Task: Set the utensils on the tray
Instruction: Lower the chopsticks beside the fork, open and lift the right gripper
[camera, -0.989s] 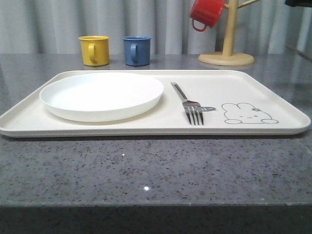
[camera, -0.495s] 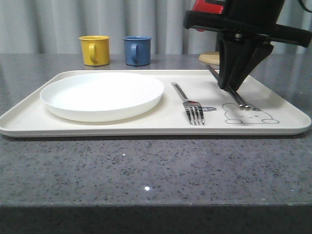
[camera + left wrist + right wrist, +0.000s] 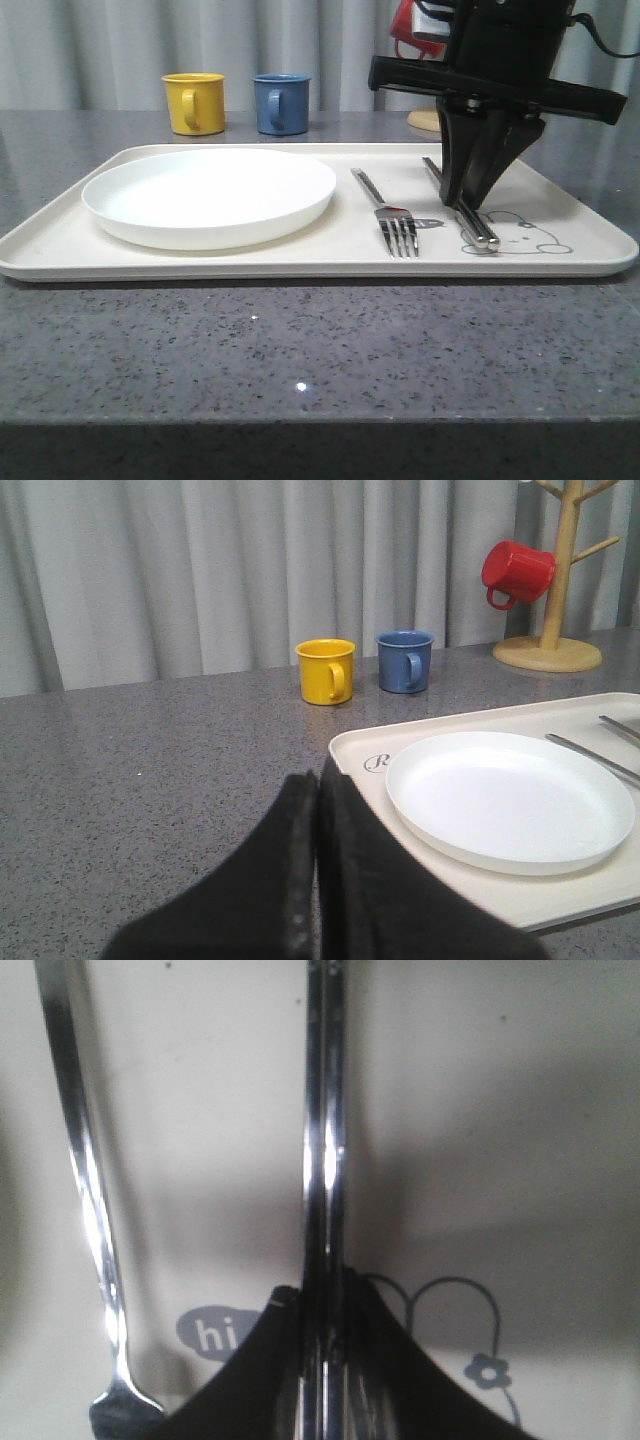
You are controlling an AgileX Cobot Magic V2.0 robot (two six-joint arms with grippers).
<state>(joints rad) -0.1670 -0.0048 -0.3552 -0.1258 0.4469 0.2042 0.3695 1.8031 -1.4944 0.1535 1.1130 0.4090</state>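
The cream tray (image 3: 560, 262) lies across the table in the front view. A silver fork (image 3: 388, 212) rests on it beside the rabbit drawing, tines toward me. My right gripper (image 3: 470, 197) reaches down over the tray's right part, shut on the pair of chopsticks (image 3: 462, 208), whose near ends lie low over the rabbit. In the right wrist view the chopsticks (image 3: 325, 1140) run straight out from between the fingers (image 3: 262, 1360), with the fork handle (image 3: 85, 1200) alongside. My left gripper (image 3: 317, 780) is shut on nothing, over the table by the tray's corner (image 3: 350, 752).
A round white plate (image 3: 208, 195) fills the tray's left half. A yellow mug (image 3: 193, 102) and a blue mug (image 3: 280, 103) stand behind the tray. A red mug (image 3: 517, 572) hangs on a wooden mug tree (image 3: 548, 652) at the back right.
My right gripper came into view from the right with the chopsticks and has lowered and shifted toward me; the chopsticks' near ends now sit lower on the rabbit drawing.
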